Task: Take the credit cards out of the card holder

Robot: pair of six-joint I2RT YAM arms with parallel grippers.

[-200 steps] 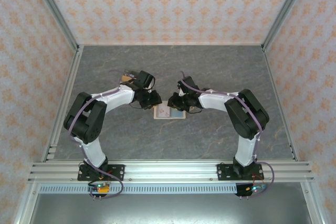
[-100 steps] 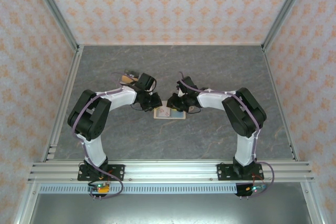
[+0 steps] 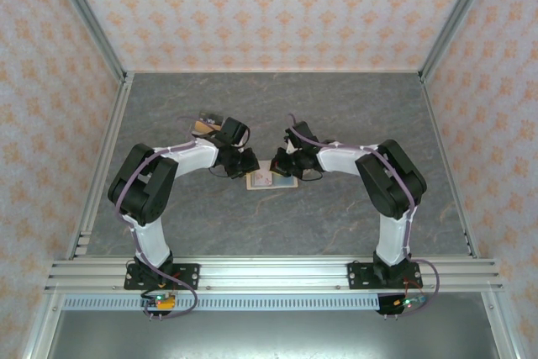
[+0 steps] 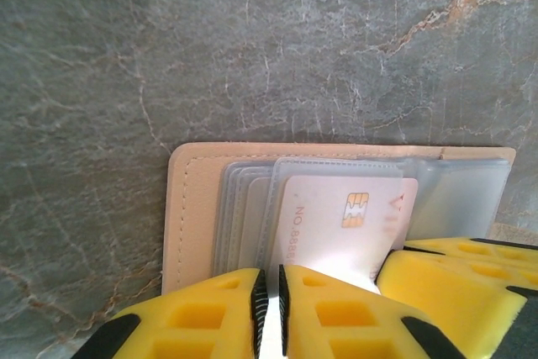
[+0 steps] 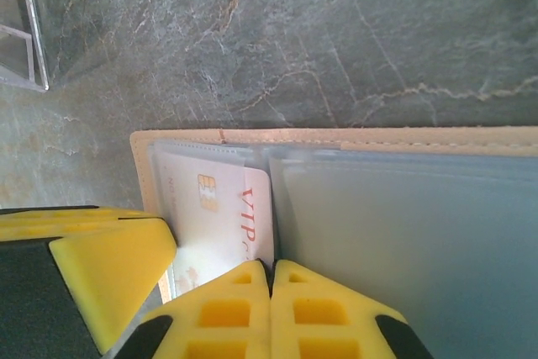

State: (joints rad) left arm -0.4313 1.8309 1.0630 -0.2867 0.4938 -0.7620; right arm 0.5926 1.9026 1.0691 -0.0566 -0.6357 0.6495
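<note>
Card holder (image 3: 271, 179) spread flat mid-table (image 3: 336, 107), between both claws | grey-white card (image 4: 336, 224) on its left half | left claw (image 4: 269, 279) pads almost together, grasp unclear | right claw (image 5: 271, 271) clenched at the card's edge

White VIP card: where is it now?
The white card sits in the card holder's clear sleeve, mid-table in the top view, between the left gripper and right gripper.
</note>
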